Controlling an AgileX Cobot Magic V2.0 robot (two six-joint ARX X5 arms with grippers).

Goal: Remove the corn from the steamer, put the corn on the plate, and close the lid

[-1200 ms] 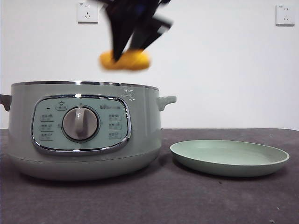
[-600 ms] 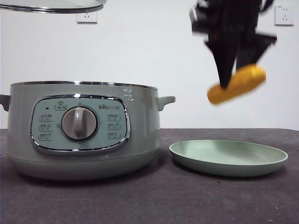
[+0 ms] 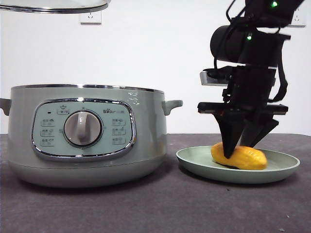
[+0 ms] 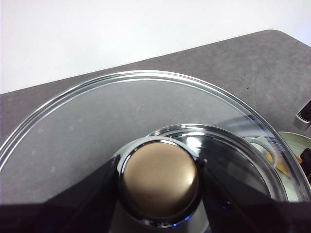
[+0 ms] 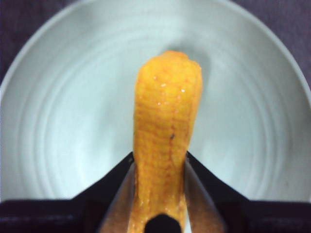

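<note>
I have the right claw (image 3: 241,145) down over the plate (image 3: 282,167), its arm dropping in from the upper right of the front view, dark and bulky, with the wrist housing stacked above the two black jaws. The jaws point almost straight down and are closed against the sides of the corn (image 3: 239,156). From my right wrist camera I see the cob (image 5: 165,141) running lengthwise away from the claw (image 5: 160,194), one jaw pressed on each flank, its far tapered end over the middle of the plate (image 5: 58,121). In the front view the corn sits low inside the plate's rim, slightly tilted; whether it is fully resting on the plate's surface I cannot tell.

My left claw is up high, holding the lid (image 3: 53,6), whose chrome rim shows at the top left corner of the front view, above the steamer (image 3: 87,136). In the left wrist camera the lid's knob (image 4: 159,179) sits between the dark jaws, which close on it from either side, and the glass dome (image 4: 97,121) spreads out beyond it with the grey table (image 4: 233,63) visible through and past it.

The steamer stands open on the table (image 3: 146,208), just beside the plate, its dial facing the front camera.
</note>
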